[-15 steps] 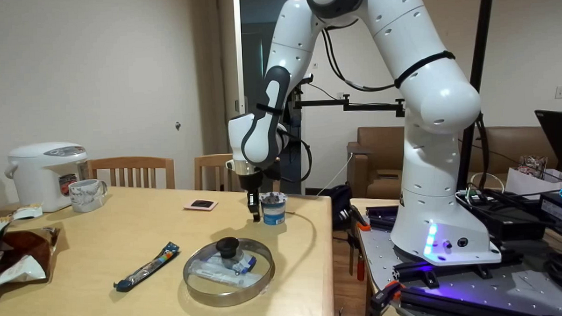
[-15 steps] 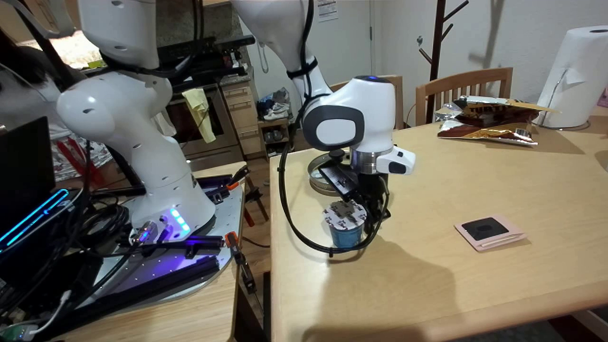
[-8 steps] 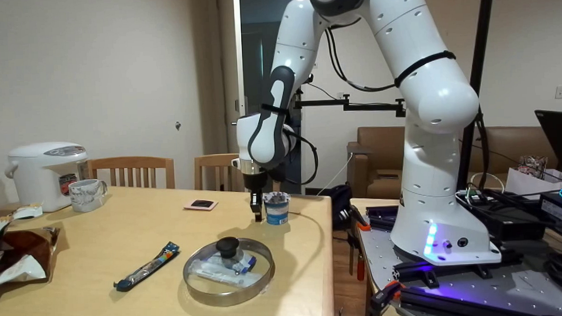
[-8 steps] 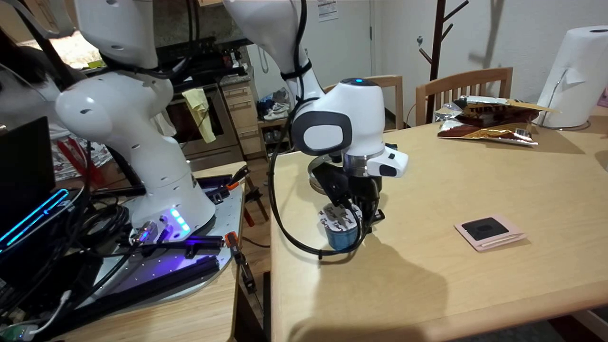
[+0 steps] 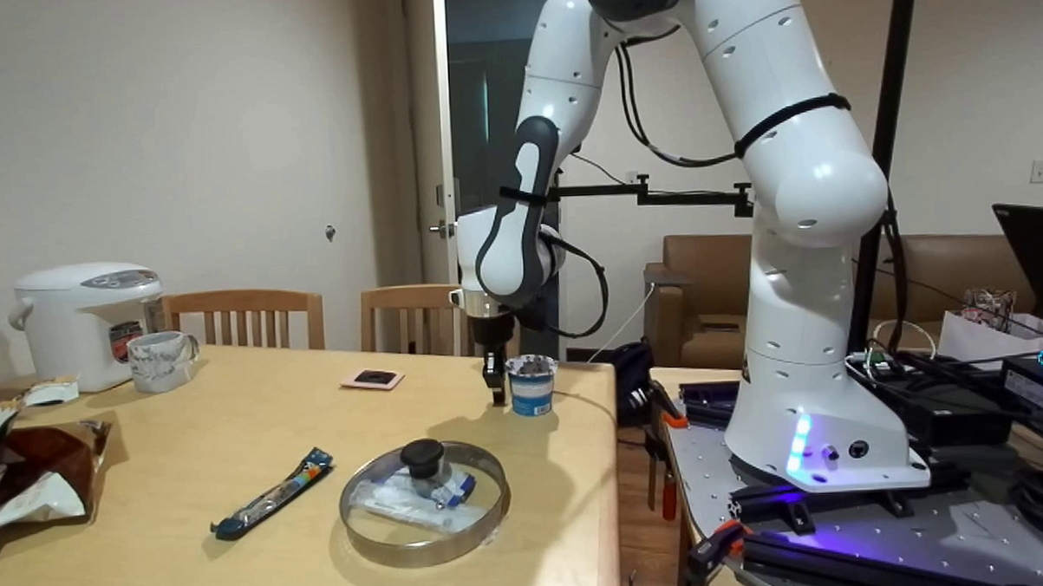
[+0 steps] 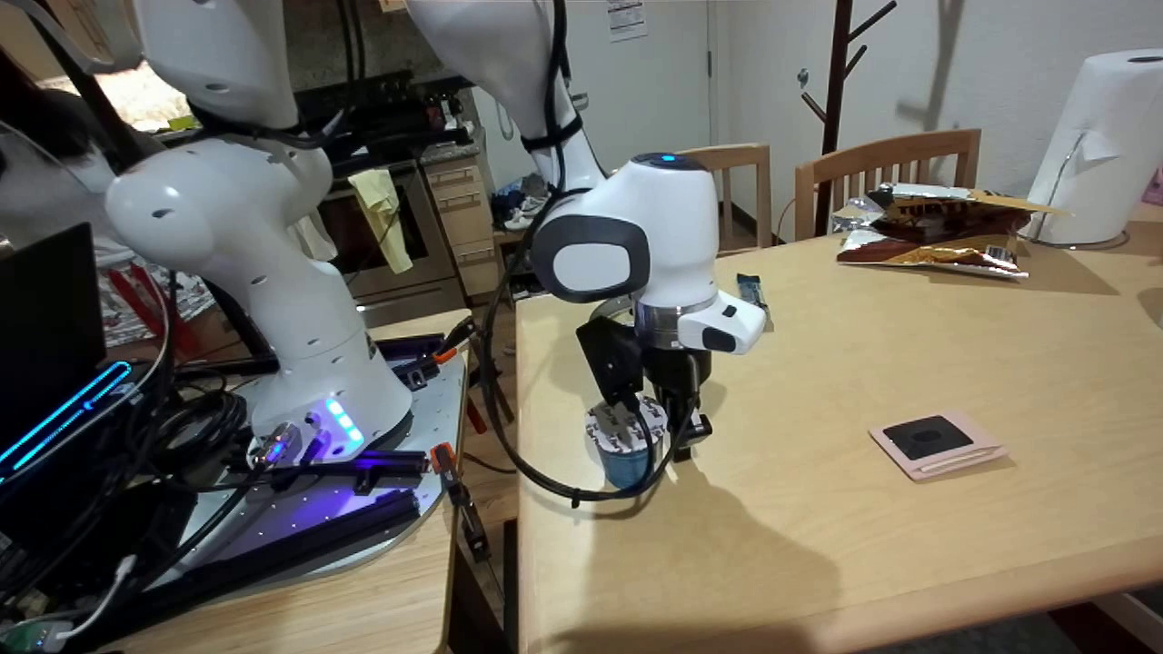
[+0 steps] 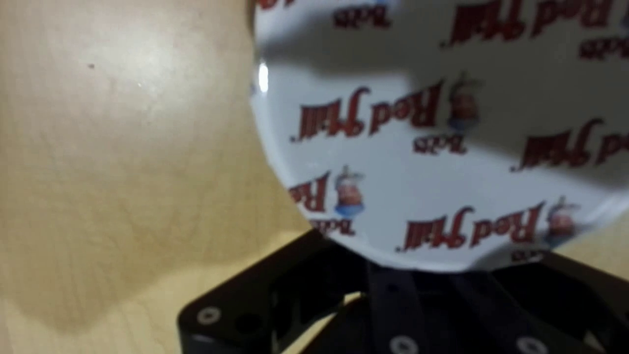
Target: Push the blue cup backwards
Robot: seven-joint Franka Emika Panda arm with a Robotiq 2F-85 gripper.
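"Blue cup (image 5: 532, 387), upright on the surface (image 5: 257, 411) in an exterior view, just beside the jaws, on the side toward the robot's base (image 5: 825, 417). How will it handle?"

"Light, I'd guess, with a thin wall that gives a little; what it contains is hidden. It flares slightly toward the top, so I'd push low to keep it from tipping."

"And in an exterior view where the black cable (image 6: 579, 496) loops in front of it?"

"It stands near the edge of the surface, so I'd keep the push short. Whether the jaws touch the wall I can't tell, nor whether the cable brushes it."

"What does the wrist view add?"

"A smooth printed lid (image 7: 442, 162), probably thin film, slippery and easy to dent, so no pressing from above. Below its edge the jaws lean inward and no gap shows; I read them as pressed together with nothing between, though the tips are hidden."

"So no hold at all?"

"None for a push backwards. If it needed lifting, I'd go gently around the middle of the wall."
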